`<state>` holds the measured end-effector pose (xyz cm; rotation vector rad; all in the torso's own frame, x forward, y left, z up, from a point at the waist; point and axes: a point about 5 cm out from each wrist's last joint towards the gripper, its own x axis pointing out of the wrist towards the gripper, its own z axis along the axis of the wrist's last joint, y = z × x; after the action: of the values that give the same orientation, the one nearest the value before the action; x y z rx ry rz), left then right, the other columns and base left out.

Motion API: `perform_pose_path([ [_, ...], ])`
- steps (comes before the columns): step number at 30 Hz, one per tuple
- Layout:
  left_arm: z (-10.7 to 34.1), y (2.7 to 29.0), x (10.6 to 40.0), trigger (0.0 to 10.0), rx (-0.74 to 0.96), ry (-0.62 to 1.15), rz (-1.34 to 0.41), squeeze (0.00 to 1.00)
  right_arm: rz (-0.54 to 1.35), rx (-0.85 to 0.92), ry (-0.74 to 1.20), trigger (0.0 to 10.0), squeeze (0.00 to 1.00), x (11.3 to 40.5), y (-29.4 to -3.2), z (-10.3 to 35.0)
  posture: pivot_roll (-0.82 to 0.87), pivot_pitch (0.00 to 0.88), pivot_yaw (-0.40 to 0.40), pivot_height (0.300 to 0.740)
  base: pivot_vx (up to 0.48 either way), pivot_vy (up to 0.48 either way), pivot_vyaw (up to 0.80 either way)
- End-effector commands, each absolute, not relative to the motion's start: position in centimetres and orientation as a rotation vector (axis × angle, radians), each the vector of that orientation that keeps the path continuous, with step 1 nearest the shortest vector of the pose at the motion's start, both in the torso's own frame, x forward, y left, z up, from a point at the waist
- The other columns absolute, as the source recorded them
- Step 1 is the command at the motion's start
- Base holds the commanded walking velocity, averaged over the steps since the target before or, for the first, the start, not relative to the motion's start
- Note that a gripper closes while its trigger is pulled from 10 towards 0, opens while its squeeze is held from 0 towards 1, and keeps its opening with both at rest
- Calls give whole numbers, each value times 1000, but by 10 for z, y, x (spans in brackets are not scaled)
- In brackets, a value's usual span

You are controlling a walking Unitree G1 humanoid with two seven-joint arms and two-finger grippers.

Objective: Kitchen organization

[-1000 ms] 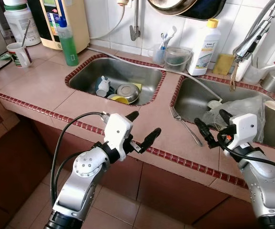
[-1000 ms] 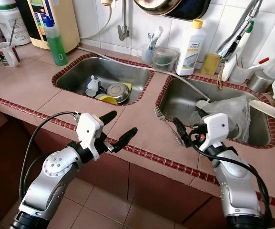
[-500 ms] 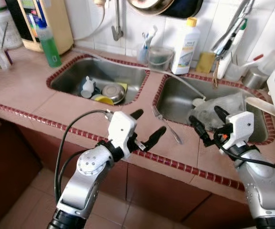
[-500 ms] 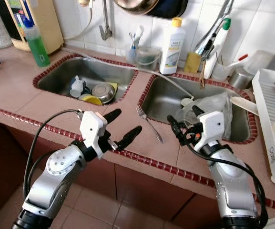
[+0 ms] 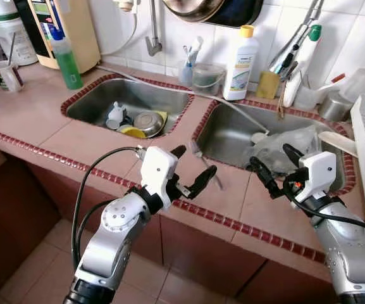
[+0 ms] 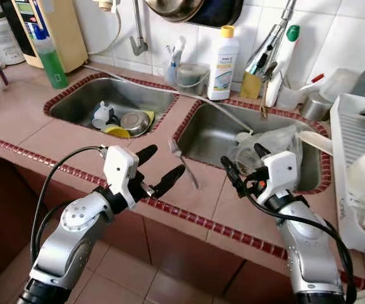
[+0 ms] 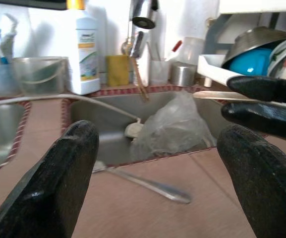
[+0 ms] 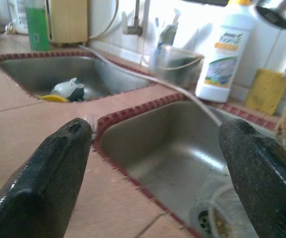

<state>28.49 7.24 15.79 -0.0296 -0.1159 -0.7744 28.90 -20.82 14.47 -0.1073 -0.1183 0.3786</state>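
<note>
A metal fork [image 6: 186, 170] lies on the tiled counter strip between the two sinks. My left gripper [image 5: 197, 159] hovers open just in front of it, above the counter's front edge; the fork [image 7: 147, 182] lies between its fingers in the left wrist view. My right gripper [image 5: 269, 155] is open and empty, held over the counter in front of the right sink [image 5: 233, 136]. That sink holds a crumpled clear plastic bag [image 5: 290, 142]. The left sink [image 5: 93, 101] holds a white cup [image 5: 116, 115], a steel bowl [image 5: 149, 121] and a yellow dish [image 5: 133, 132].
A white detergent bottle [image 5: 240, 45], a clear tub [image 5: 207, 77] and a yellow sponge [image 5: 267, 83] stand behind the sinks. A green soap bottle [image 5: 67, 58] is at the back left. A white dish rack [image 6: 359, 164] with dishes sits at the right. A hose [image 5: 233, 109] crosses into the right sink.
The camera has shifted to the right, bringing the dish rack into view. Both grippers stay open at about the same height; the left one now sits closer to the fork.
</note>
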Motion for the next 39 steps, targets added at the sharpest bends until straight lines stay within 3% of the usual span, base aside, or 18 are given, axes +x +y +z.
perform_pose_path([
  [1,163,74,285,10000,-23,-130,-776,0,383,-105,-130,10000,0,287,-205,148,-83,55,-10,740,255,0,0],
  [13,164,74,284,10000,-30,-129,-779,0,389,-98,-126,10000,0,287,-203,147,-81,59,-9,740,343,0,0],
  [33,165,74,284,10000,-17,-143,-763,0,422,-81,-120,10000,0,286,-194,145,-81,60,-9,740,0,0,0],
  [39,156,67,275,10000,32,-93,-856,0,434,-58,-101,10000,0,293,-182,140,-77,60,-10,740,0,0,0],
])
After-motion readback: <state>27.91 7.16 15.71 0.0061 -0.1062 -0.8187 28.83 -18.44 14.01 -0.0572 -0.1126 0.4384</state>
